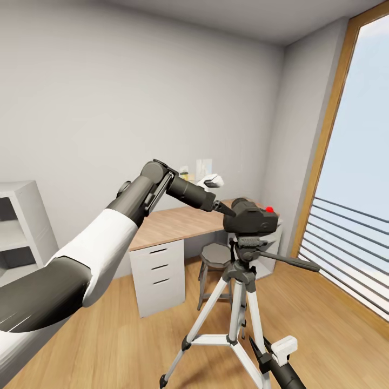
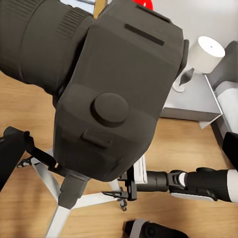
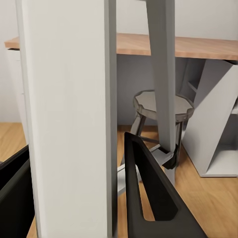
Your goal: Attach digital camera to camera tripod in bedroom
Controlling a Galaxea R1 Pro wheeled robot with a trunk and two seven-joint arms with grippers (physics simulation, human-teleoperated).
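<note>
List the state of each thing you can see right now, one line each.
digital camera: upright on the tripod head, left gripper at its back.
camera tripod: standing, legs spread, right gripper around one leg.
left gripper: at the camera, grip unclear.
right gripper: fingers either side of the leg.
stool: upright by the desk.

Stool (image 1: 216,255), desk (image 1: 178,221) crowd behind tripod (image 1: 237,302).

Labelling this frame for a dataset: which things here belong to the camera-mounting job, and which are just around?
Job: digital camera, camera tripod, left gripper, right gripper.
Bystanders: desk, stool, shelf, window.
</note>
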